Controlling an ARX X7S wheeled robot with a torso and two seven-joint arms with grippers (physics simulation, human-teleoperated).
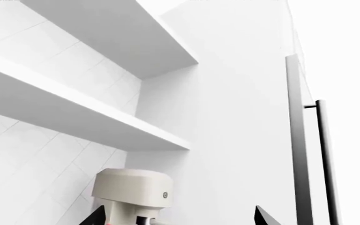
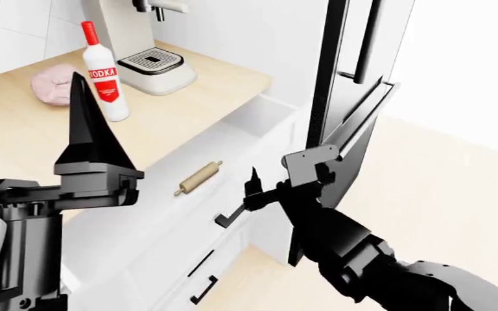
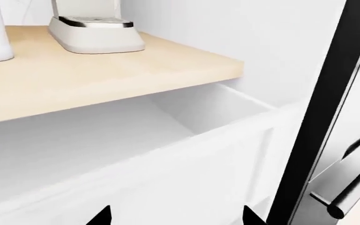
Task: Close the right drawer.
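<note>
Right tool [image 2: 264, 188], jaws apart, sits just before the pulled-out right drawer's [image 2: 231, 152] front.

The left arm stands raised, its pincer [image 2: 83, 123] pointing straight up, fingers spread apart. The right arm reaches forward with elbow bent, its pincer [image 2: 258, 191] held with fingers spread apart, gripping nothing.
</note>
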